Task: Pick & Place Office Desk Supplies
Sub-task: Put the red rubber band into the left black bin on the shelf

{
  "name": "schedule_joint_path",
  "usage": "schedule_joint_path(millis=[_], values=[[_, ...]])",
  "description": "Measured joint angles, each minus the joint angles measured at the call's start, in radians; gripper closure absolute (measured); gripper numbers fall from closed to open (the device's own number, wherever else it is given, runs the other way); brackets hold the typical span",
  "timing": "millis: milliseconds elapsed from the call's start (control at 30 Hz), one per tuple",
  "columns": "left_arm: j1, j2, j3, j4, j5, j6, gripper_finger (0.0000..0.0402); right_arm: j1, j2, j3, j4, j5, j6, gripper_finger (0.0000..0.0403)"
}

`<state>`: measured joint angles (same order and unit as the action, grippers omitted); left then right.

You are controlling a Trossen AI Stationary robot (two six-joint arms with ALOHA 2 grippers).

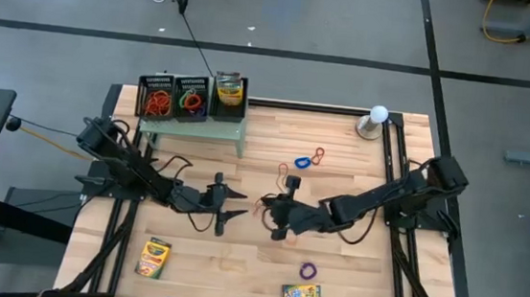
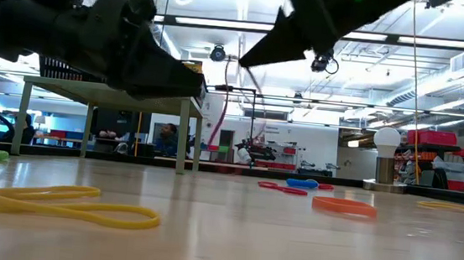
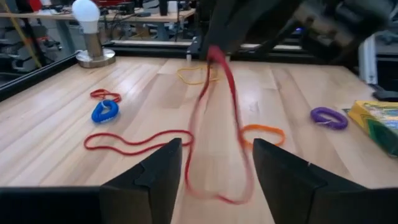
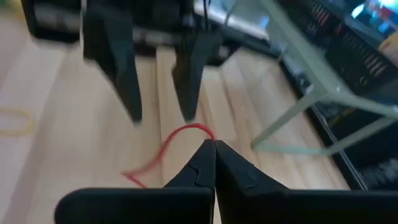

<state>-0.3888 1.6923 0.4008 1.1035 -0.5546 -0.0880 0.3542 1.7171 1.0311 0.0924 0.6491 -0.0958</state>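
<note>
A: Red rubber band point(image 3: 214, 124) hangs lengthwise from the right gripper point(image 4: 214, 146), whose fingers pinch its top end, mid-table.

B: And the left gripper point(image 3: 211, 162)?

A: Released, fingers spread, facing it just beside the band's lower loop. Both arms reach toward the table's centre.

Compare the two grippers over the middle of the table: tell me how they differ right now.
The left gripper has its fingers spread apart, with nothing between them; the right gripper has its fingers pressed together, pinching a red rubber band. In the left wrist view that band hangs from the right gripper and is just in front of the left gripper's open fingers without being clamped. Both are dark two-finger grippers, facing each other at mid-table.
</note>
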Motion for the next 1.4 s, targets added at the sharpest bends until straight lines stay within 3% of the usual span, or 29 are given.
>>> schedule_joint_path(millis=[133, 400, 533, 667, 1033, 1200, 1400], values=[[0.005, 0.067, 0.056, 0.033, -0.043, 0.009, 0.0183, 0.000, -0.033, -0.058, 0.124, -0.036, -0.049, 0.0401], [0.003, 0.162, 0.146, 0.103, -0.097, 0.078, 0.0185, -0.012, -0.024, -0.050, 0.134, -0.059, -0.066, 0.0401], [-0.004, 0.163, 0.159, 0.103, -0.114, 0.079, 0.0202, -0.010, -0.024, -0.050, 0.144, -0.063, -0.066, 0.0401], [-0.010, 0.161, 0.161, 0.108, -0.208, 0.079, 0.0229, -0.011, -0.024, -0.050, 0.159, -0.083, -0.059, 0.0401], [0.016, 0.161, 0.161, 0.109, -0.011, 0.070, 0.0241, -0.008, -0.024, -0.050, 0.256, -0.145, 0.001, 0.0401], [0.003, 0.160, 0.161, 0.145, 0.024, 0.101, 0.0287, -0.009, -0.024, -0.050, 0.256, -0.145, 0.006, 0.0401], [-0.012, 0.160, 0.161, 0.143, 0.006, 0.142, 0.0388, -0.009, -0.024, -0.050, 0.256, -0.145, 0.005, 0.0400]])
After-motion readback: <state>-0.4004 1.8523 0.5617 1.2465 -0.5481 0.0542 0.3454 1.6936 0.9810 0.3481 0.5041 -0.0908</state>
